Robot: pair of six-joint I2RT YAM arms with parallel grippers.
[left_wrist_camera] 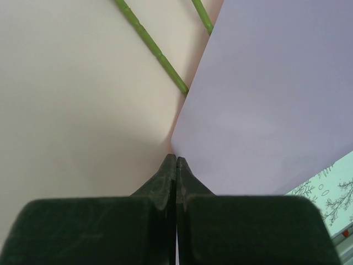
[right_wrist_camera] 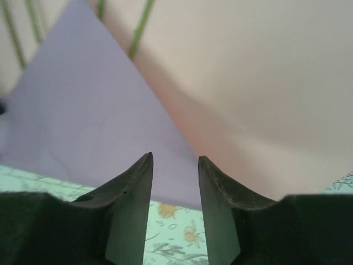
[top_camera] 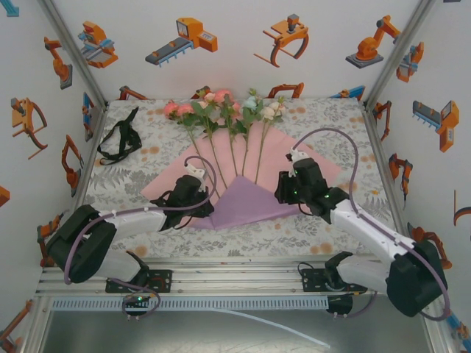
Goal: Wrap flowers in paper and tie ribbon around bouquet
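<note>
Two arms at the paper (top_camera: 243,202) | left fingers (left_wrist_camera: 167,178) closed tight, tips at lilac flap's corner on the pink face | right fingers (right_wrist_camera: 138,185) narrowly parted, flap's edge just beyond their tips | flowers (top_camera: 221,110) fanned on paper

**Two White and Black Arms**

The left arm (top_camera: 132,220) and right arm (top_camera: 362,228) have white tubes and chunky black joints. A purple-grey cable (top_camera: 331,131) loops off each one. Tiny green lights (top_camera: 296,193) glow on the right wrist. The left gripper (left_wrist_camera: 176,161) and right gripper (right_wrist_camera: 175,160) have black fingers (right_wrist_camera: 132,193) with thin pointed tips.
</note>
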